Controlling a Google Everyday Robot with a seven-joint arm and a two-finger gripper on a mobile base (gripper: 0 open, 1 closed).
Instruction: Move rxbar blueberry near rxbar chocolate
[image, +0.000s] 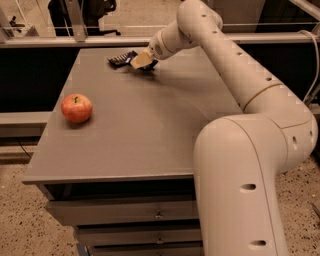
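The rxbar chocolate (118, 60) is a flat black bar lying at the far edge of the grey table (150, 130). My gripper (142, 60), with tan fingers, is low over the table just right of it. It is opening around the rxbar blueberry (131, 53), whose dark-blue end sticks out to the left and reaches the chocolate bar's right end. The fingers hide most of the blue bar. I cannot tell whether the blue bar rests on the table.
A red apple (76, 108) sits near the table's left edge. My white arm (235, 75) reaches over the table's right side. Drawers (125, 215) are under the tabletop. A railing (75, 40) runs behind the table.
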